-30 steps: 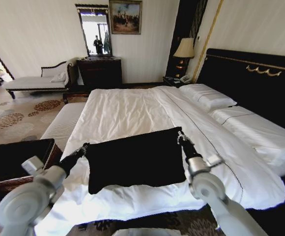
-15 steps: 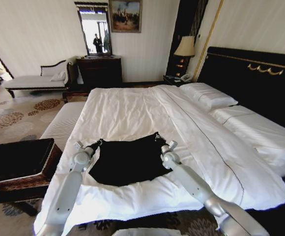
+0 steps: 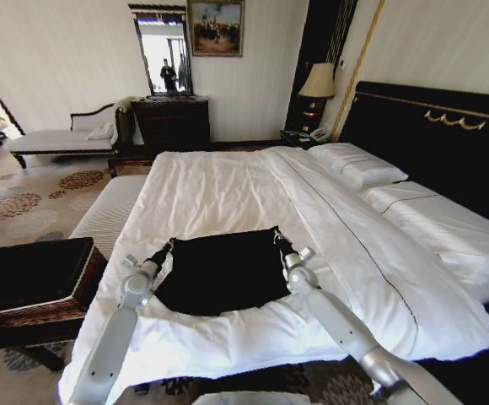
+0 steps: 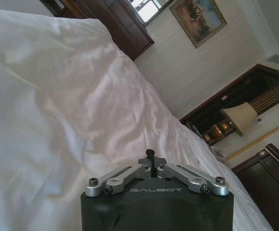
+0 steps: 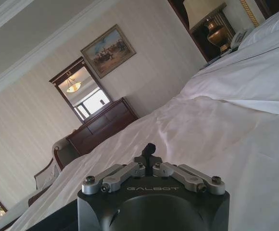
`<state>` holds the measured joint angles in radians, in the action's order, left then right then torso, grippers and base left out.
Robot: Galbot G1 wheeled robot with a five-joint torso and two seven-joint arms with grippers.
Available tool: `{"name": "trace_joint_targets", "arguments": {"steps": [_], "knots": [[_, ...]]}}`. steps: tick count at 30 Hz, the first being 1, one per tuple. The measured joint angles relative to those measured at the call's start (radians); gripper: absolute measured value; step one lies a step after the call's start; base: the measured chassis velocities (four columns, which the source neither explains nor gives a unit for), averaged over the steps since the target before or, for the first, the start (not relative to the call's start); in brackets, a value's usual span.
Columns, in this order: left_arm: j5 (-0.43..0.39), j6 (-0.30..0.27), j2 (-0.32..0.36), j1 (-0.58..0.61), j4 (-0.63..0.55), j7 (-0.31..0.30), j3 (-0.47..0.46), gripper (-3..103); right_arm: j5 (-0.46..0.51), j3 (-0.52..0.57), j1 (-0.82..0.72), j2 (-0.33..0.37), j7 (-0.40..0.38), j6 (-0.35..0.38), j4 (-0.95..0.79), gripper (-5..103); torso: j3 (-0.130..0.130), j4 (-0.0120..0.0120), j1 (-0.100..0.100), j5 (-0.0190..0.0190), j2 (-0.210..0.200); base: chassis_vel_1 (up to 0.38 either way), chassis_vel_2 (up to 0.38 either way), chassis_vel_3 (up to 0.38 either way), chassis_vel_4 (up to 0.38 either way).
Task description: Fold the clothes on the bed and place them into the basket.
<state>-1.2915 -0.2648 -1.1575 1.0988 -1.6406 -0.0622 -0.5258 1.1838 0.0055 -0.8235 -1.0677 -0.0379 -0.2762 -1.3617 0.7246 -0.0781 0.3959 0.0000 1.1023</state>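
I'm holding both claws pinched on the black T-shirt (image 3: 219, 272): left claw (image 3: 165, 250) and right claw (image 3: 276, 237) gripping its far corners on the bed (image 3: 228, 190). The basket (image 3: 34, 283) is sitting beside my left arm.

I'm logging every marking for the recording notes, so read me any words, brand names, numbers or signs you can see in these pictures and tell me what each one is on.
"GALBOT" on the black body of the left gripper, in the left wrist view.
"GALBOT" on the black body of the right gripper, in the right wrist view.
The black T-shirt on the bed shows no lettering as it lies.
The framed painting on the wall carries no readable text.
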Motion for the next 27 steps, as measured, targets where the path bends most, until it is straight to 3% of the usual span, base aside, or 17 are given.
{"name": "trace_joint_targets", "arguments": {"steps": [3, 8, 14, 27], "knots": [[0.019, 0.025, 0.041, 0.137, -0.138, 0.02, -0.004, 0, -0.018, 0.004, -0.097, 0.051, 0.026, -0.061, -0.074, 2, 0.0, 0.0003, 0.0, 0.0002, 0.0, 0.0, 0.0, 0.0, 0.0], [0.071, 0.035, 0.056, 0.268, -0.249, 0.025, -0.012, 0, -0.029, 0.033, -0.183, 0.083, 0.035, -0.084, -0.15, 2, 0.0, 0.0003, 0.0, 0.0001, 0.0, 0.0, 0.0, 0.0, 0.0], [0.165, 0.052, 0.048, 0.375, -0.279, 0.028, -0.028, 0, -0.061, 0.053, -0.27, 0.089, 0.035, -0.11, -0.196, 2, 0.0, 0.0004, 0.0, 0.0, 0.0, 0.0, 0.0, 0.0, 0.0], [0.254, 0.056, 0.015, 0.409, -0.255, 0.038, -0.037, 0, -0.103, 0.053, -0.356, 0.089, -0.01, -0.142, -0.193, 2, 0.0, 0.0002, 0.0, 0.0001, 0.0, 0.0, 0.0, 0.0, 0.0]]}}
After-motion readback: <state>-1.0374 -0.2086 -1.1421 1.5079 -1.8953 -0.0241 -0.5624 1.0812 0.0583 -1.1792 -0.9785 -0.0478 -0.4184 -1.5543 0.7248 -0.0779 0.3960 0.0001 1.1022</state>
